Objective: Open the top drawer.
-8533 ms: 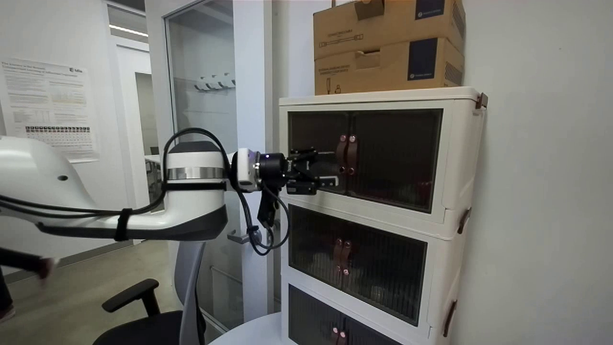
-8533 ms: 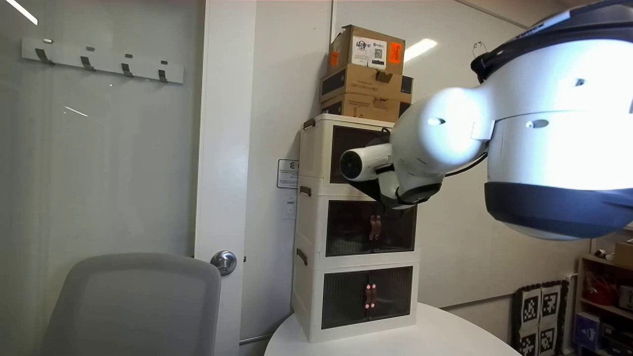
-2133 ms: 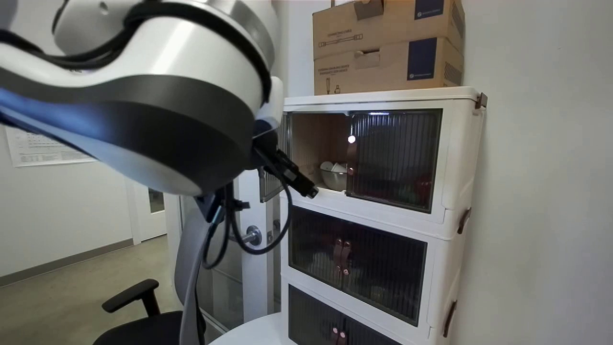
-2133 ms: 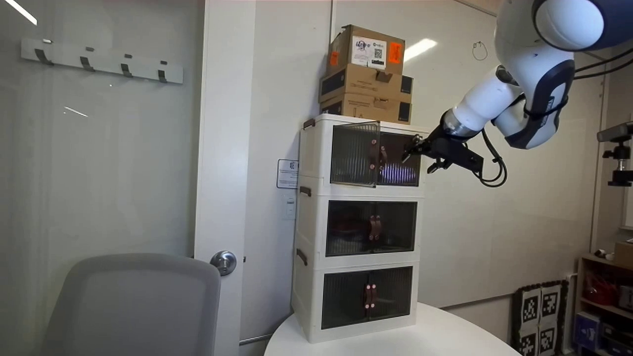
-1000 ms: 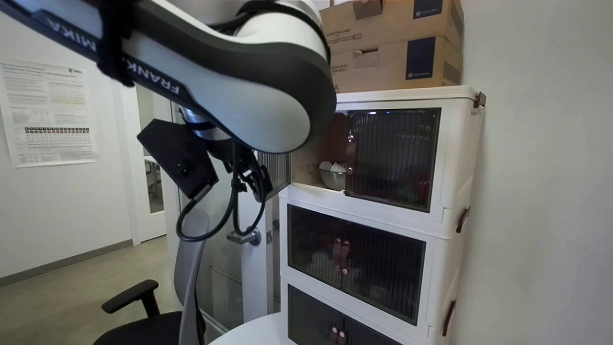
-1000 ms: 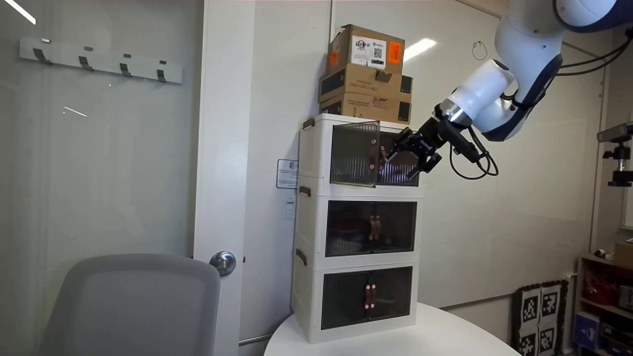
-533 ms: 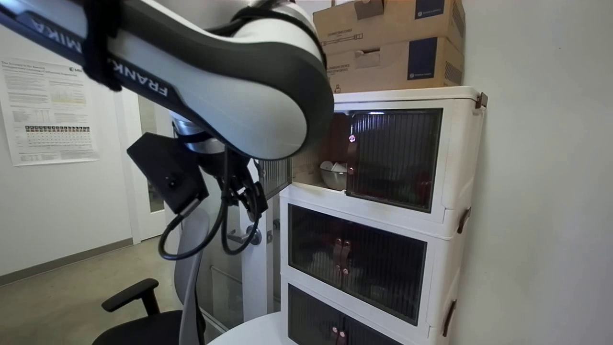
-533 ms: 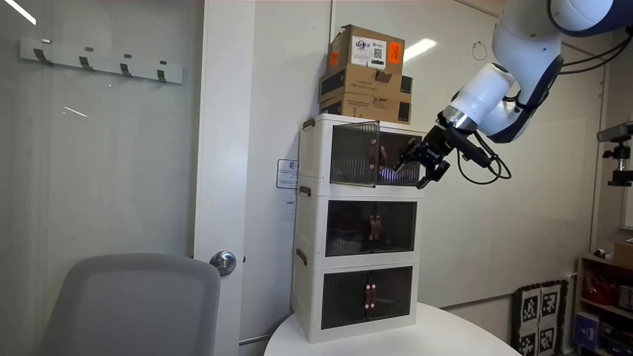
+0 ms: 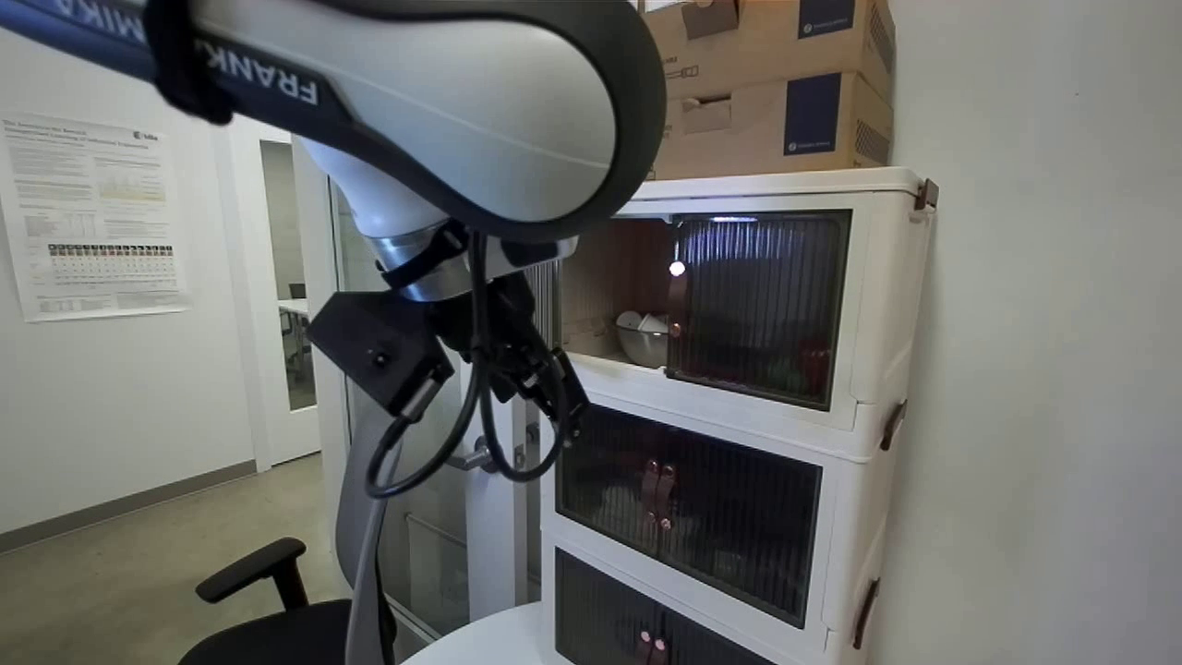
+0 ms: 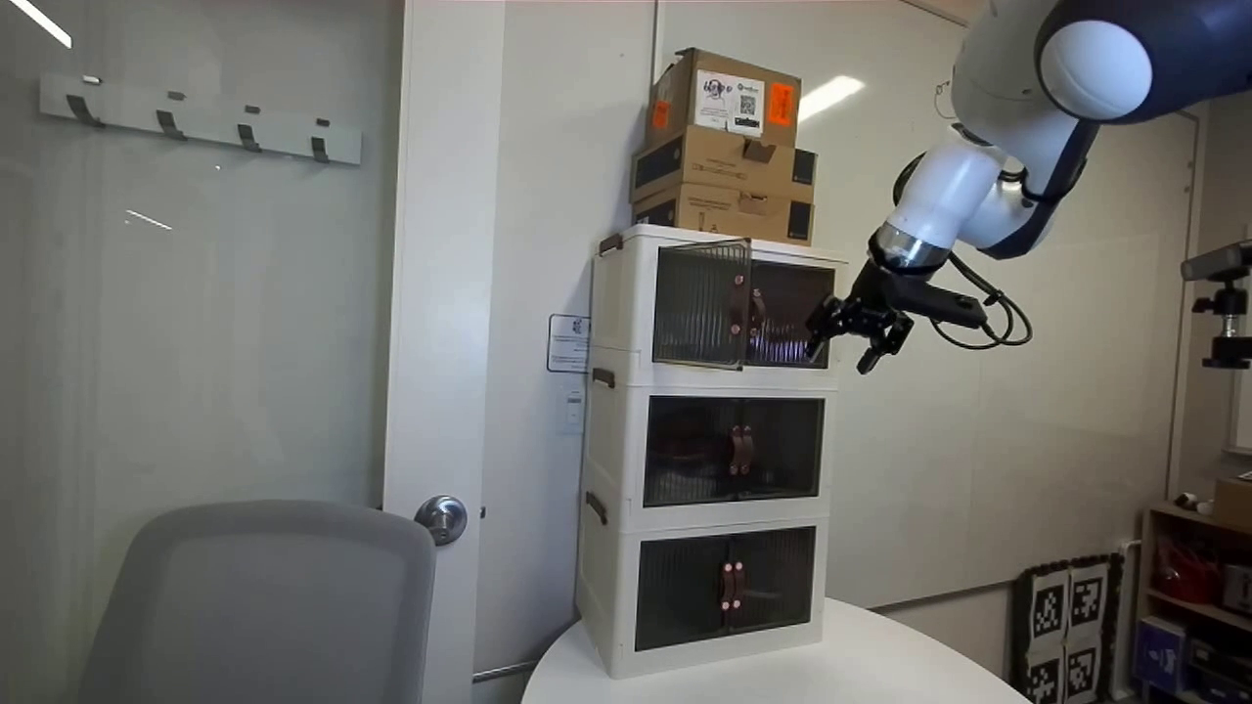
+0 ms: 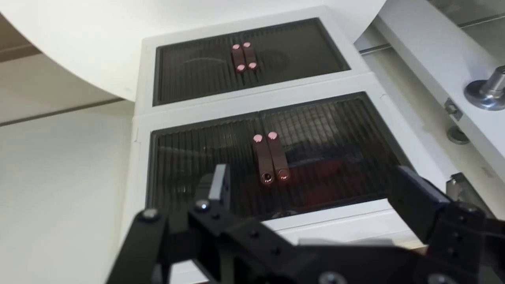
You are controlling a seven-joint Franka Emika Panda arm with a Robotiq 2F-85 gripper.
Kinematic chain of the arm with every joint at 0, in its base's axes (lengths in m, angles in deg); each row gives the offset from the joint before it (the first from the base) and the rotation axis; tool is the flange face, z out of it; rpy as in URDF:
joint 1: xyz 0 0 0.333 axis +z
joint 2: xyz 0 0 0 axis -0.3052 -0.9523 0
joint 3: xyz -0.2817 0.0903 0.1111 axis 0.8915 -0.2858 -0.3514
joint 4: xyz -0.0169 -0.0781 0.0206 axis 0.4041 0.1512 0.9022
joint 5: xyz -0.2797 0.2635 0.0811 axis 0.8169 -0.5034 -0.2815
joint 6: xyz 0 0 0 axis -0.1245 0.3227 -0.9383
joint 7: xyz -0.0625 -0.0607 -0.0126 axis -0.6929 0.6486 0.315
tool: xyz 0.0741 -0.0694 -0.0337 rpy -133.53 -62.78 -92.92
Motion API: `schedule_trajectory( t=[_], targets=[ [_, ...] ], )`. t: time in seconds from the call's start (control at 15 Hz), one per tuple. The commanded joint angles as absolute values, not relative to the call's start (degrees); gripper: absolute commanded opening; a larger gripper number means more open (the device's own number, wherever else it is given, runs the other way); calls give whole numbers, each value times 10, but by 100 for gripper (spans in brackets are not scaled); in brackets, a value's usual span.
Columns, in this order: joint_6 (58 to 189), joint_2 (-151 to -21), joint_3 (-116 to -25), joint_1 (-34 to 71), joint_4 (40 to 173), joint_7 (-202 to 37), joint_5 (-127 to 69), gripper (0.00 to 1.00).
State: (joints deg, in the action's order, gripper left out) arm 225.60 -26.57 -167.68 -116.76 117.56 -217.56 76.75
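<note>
Top drawer (image 9: pixel 864 309) is cream; panels (image 9: pixel 762 305) dark, ribbed.

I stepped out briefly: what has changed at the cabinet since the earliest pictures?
One panel of the top drawer has swung outward, uncovering a bowl. The open pincer has drawn back and tilted downward. The drawer's other panel, middle tier and bottom tier stayed shut.

Cardboard boxes (image 10: pixel 719 156), gray chair (image 10: pixel 262 596), poster (image 9: pixel 97 217)

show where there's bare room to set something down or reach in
Bare: the table before the cabinet and, in an exterior view, inside the top drawer between the bowl and the open panel, perhaps enough for a hand. Crowded: the cabinet's top, stacked with boxes, and in front, where the gripper hangs.
</note>
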Motion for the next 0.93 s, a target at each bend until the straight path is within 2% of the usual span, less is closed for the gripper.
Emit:
schedule_trajectory(
  t=[0.0,0.33,0.4,0.53,0.87],
  targets=[
    [2233,-208,-1689,-1205,1099,-2139,740,100],
    [2154,-174,-1732,-1261,1022,-2013,625,100],
    [2120,-187,-1721,-1224,1058,-1970,597,100],
    [2083,-183,-1734,-1231,1057,-1911,535,100],
    [2105,-115,-1704,-1229,1066,-1817,366,100]
  ],
)
